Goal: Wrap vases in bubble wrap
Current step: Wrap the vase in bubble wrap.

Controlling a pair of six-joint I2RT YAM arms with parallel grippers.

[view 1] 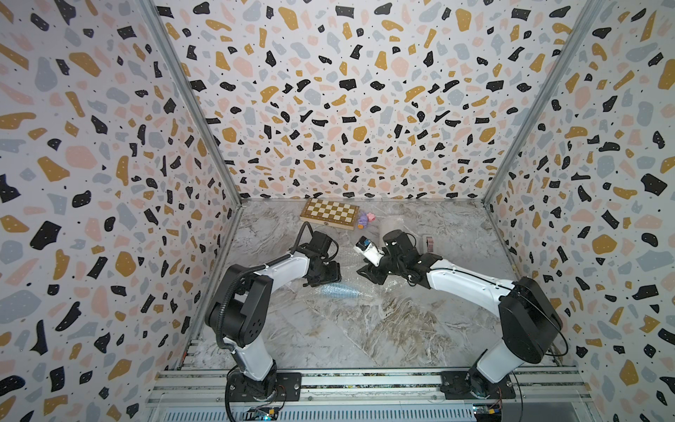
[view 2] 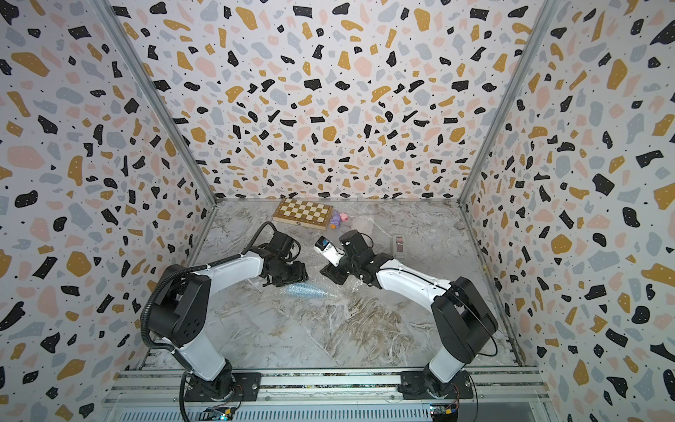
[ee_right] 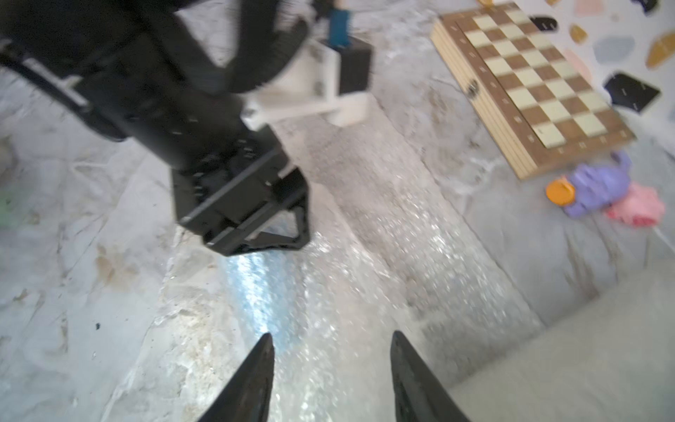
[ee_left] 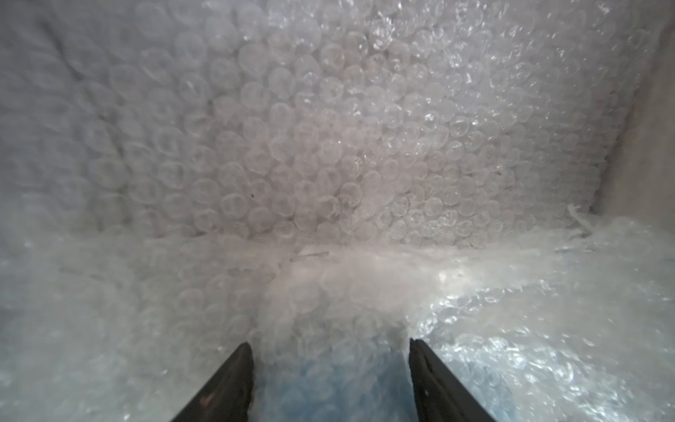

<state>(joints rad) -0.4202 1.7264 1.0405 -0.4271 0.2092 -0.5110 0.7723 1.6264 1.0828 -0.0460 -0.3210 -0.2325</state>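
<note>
The light blue vase [view 1: 338, 292] lies on its side on the marble table, rolled inside bubble wrap [view 1: 380, 288]. In the left wrist view my left gripper [ee_left: 330, 343] straddles one end of the wrapped vase [ee_left: 328, 387], which fills the gap between both fingers. The sheet [ee_left: 328, 146] spreads out beyond it. My right gripper [ee_right: 331, 338] hovers open over the loose wrap [ee_right: 365, 274] at the vase's other end [ee_right: 255, 288], with nothing between its fingers. A whitish wrapped shape [view 1: 388, 224], apparently the cream vase, stands behind the right arm.
A wooden chessboard [view 1: 330, 213] lies at the back of the table, with small purple and pink toys [view 1: 365, 219] beside it. A tape dispenser [view 1: 430, 244] stands behind the right arm. Patterned walls enclose three sides.
</note>
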